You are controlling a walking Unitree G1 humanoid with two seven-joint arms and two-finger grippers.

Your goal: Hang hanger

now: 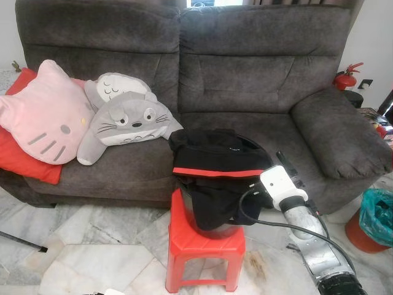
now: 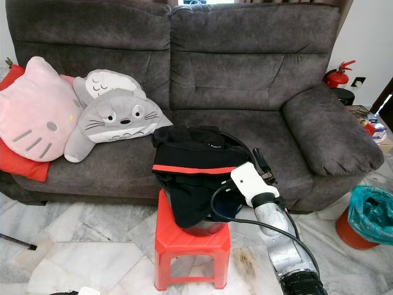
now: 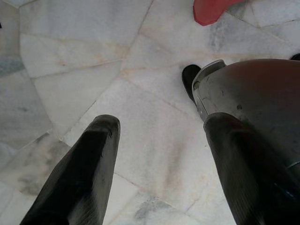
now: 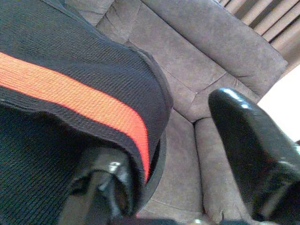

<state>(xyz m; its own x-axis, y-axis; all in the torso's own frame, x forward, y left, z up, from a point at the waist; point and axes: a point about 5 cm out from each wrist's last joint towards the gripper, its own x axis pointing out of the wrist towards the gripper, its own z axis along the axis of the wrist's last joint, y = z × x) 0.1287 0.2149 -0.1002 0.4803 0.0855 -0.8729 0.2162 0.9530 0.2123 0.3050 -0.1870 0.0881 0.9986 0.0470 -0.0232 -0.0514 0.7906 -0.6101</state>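
Note:
A black garment with a red stripe [image 1: 215,157] lies draped over a dark round bucket [image 1: 215,231] that stands on a red plastic stool [image 1: 206,246] in front of the sofa. I cannot make out a hanger in the cloth. My right gripper [image 4: 180,159] reaches in from the right at the garment's right edge and is open. One finger [image 4: 101,176] sits under the striped hem beside the bucket's rim; the other finger [image 4: 253,140] stays free over the sofa seat. My left gripper [image 3: 159,154] hangs open above the marble floor.
A grey sofa [image 1: 245,80] stands behind the stool, with a pink cat pillow [image 1: 43,114], a red cushion [image 1: 18,157] and a grey plush [image 1: 126,117] at its left end. At the right are a red bin with a teal bag [image 1: 374,218] and a fire extinguisher [image 1: 347,77].

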